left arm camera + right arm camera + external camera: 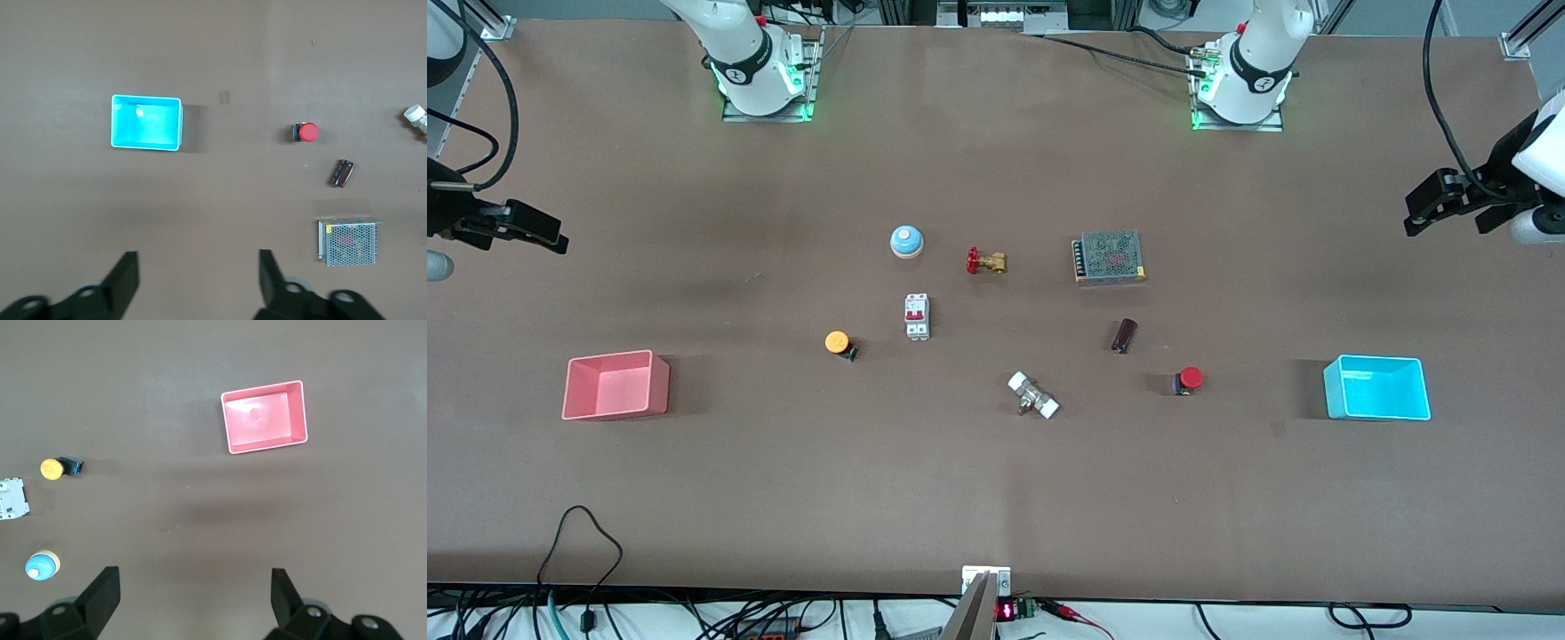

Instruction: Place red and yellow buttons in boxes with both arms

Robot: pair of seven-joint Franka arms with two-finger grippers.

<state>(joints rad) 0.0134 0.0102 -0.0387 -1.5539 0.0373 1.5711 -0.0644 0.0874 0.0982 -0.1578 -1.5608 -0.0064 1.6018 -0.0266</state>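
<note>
The red button (1189, 380) stands upright on the table, between the table's middle and the cyan box (1376, 388); both show in the left wrist view, button (306, 133) and box (146, 123). The yellow button (839, 343) lies toward the pink-red box (615, 385); the right wrist view shows this button (57, 467) and box (265, 416). Both boxes look empty. My left gripper (1416, 216) hangs open and empty, high over the left arm's end of the table. My right gripper (551, 236) hangs open and empty, high over the right arm's end.
A blue dome bell (906, 241), a brass valve with a red handwheel (985, 261), a white circuit breaker (917, 316), a mesh-covered power supply (1109, 257), a dark cylinder (1124, 335) and a white-ended fitting (1033, 396) lie about the table's middle.
</note>
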